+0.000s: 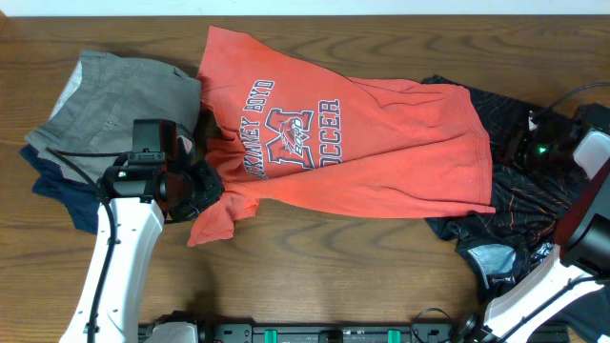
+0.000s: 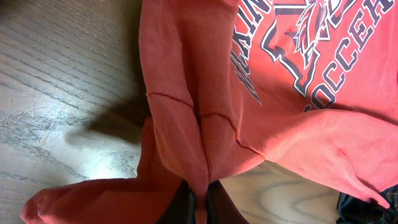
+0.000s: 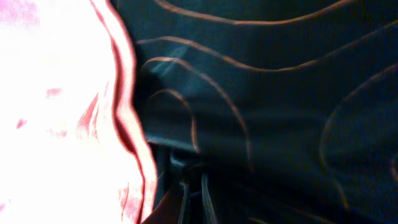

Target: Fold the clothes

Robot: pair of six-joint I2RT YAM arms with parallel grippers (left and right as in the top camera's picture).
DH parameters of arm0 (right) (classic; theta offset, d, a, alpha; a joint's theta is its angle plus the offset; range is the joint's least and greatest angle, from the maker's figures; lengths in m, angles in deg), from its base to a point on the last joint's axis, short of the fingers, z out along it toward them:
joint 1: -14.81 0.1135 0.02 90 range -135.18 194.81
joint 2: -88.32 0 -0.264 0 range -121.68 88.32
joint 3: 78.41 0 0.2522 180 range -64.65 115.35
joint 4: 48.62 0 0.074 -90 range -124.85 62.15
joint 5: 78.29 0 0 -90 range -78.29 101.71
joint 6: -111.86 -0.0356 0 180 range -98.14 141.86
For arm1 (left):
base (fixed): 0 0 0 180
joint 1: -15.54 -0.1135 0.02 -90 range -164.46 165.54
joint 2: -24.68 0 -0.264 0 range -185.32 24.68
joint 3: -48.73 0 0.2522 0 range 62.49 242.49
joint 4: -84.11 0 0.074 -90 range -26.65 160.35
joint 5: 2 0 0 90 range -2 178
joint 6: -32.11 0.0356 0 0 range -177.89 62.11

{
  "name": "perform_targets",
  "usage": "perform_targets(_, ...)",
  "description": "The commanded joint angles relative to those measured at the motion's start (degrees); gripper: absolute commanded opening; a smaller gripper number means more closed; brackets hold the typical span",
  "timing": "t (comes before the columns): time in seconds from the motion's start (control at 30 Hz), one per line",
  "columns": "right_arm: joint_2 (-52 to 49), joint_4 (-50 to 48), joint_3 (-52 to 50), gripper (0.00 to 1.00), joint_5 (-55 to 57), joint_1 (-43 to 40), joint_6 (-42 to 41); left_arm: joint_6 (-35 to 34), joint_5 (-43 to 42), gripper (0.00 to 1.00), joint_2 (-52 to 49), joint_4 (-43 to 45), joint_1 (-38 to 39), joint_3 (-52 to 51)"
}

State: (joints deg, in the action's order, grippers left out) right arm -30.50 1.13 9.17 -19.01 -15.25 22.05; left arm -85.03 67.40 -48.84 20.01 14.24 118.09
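Observation:
The coral-red T-shirt with "SOCCER" lettering lies print-up across the middle of the table, its hem end over the black garment at the right. My left gripper is at the shirt's neck end. In the left wrist view it is shut on a ribbed fold of the shirt. My right gripper is just past the shirt's right edge. In the right wrist view its fingers are close together beside the shirt's overexposed hem. I cannot tell what lies between them.
A black patterned garment lies under the shirt's right edge and fills the right wrist view. A grey folded garment lies on a navy one at the left, beside my left arm. Bare wood shows along the front.

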Motion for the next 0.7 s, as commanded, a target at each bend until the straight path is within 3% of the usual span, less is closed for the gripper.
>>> perform_targets(0.0, -4.72, -0.59, -1.18, 0.1, 30.21, -1.86, -9.75, 0.31, 0.74, 0.06, -0.28, 0.02, -0.31, -0.11)
perform_targets(0.17, -4.7, 2.25, 2.1, 0.1, 40.44, -9.4, -14.23, 0.31, 0.74, 0.06, -0.26, 0.04, -0.31, -0.11)
perform_targets(0.47, -4.66, 12.9, 14.49, 0.1, 42.71, -25.62, -19.19, 0.31, 0.74, 0.06, -0.28, 0.11, -0.31, -0.11)
perform_targets(0.53, -4.66, 15.1, 17.18, 0.1, 40.87, -27.89, -20.9, 0.31, 0.74, 0.06, -0.26, 0.11, -0.31, -0.11)
perform_targets(0.67, -4.46, 17.25, 21.9, 0.11, 26.18, -29.77, -17.59, 0.31, 0.74, 0.06, -0.26, 0.35, -0.31, -0.11)
